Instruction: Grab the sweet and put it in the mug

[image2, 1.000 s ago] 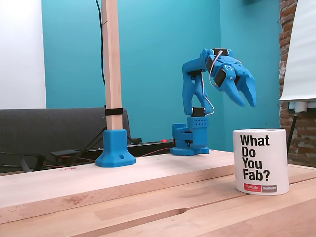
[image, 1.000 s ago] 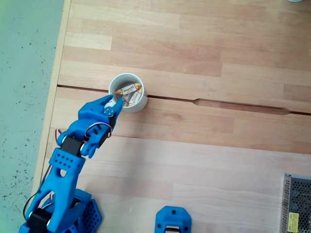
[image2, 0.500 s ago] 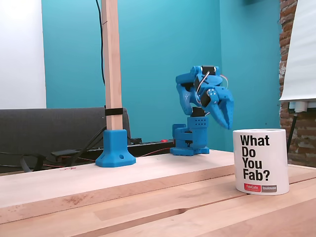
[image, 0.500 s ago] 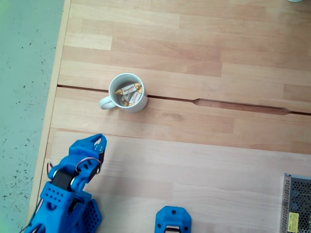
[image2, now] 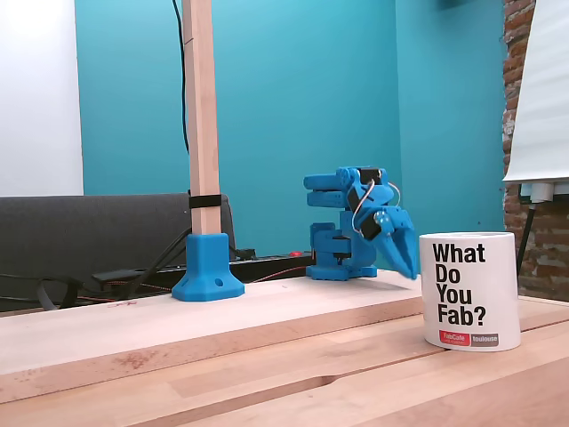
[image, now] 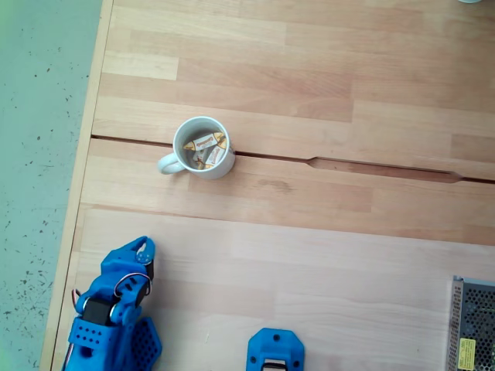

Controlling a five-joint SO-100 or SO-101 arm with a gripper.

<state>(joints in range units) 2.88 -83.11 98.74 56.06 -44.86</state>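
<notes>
The white mug (image: 182,133) stands upright on the wooden table with its handle to the left in the top-down fixed view. Inside it lie wrapped sweets (image: 206,143) with yellow-orange ends. In the side-on fixed view the mug (image2: 469,289) shows black lettering, and its inside is hidden. My blue gripper (image: 140,249) is folded back low over the table's near-left corner, well apart from the mug. Its fingers are together with nothing between them. From the side, the gripper (image2: 410,266) points down, behind and left of the mug.
A blue printed mount (image: 274,352) sits at the bottom edge and a metal mesh box (image: 472,328) at the bottom right. A wooden post in a blue foot (image2: 206,267) stands left of the arm. A groove (image: 348,164) runs across the table.
The arm has pulled back from over the mug toward its base and folded down. The gripper went from the mug's rim to the near-left corner. The sweets stay in the mug.
</notes>
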